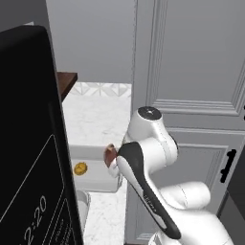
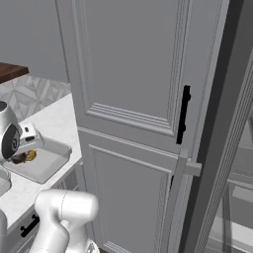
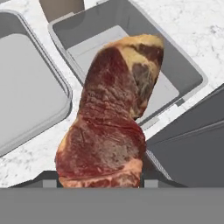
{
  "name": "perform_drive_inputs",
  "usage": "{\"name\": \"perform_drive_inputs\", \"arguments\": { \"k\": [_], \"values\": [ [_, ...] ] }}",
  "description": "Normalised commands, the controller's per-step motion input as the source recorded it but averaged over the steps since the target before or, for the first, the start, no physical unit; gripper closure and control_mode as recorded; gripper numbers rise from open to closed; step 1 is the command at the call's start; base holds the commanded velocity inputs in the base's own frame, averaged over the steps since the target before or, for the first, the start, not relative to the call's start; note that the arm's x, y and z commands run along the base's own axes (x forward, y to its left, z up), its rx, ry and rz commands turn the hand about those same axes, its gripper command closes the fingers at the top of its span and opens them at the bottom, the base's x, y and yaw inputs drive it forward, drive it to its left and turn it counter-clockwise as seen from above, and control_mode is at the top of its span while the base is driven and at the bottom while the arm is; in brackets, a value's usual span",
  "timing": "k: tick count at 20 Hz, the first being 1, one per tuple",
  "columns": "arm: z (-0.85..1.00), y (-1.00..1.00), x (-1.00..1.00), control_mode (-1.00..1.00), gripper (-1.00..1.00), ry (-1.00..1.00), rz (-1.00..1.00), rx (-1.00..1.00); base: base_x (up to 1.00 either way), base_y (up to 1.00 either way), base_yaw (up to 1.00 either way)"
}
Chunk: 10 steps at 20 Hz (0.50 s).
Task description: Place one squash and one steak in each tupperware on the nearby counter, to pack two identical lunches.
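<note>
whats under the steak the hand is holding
Under the held steak sits a grey tupperware on the counter. Its visible floor looks bare; the steak covers the middle, so that part cannot be checked.

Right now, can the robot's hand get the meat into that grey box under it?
Probably yes. The steak hangs from the jaws above the open tupperware, which has no lid, and nothing sits between them.
</note>
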Motion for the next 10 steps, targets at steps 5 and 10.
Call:
{"name": "perform_drive_inputs", "arguments": {
  "k": [5, 10],
  "values": [
    [-0.4, 0.28, 0.48, -1.0, 1.0, 0.0, 0.0, -0.12, 0.0, 0.0, 0.0],
    [-0.13, 0.0, 0.45, -1.0, 1.0, 0.02, 0.0, -0.02, 0.0, 0.0, 0.0]
  ]
}}
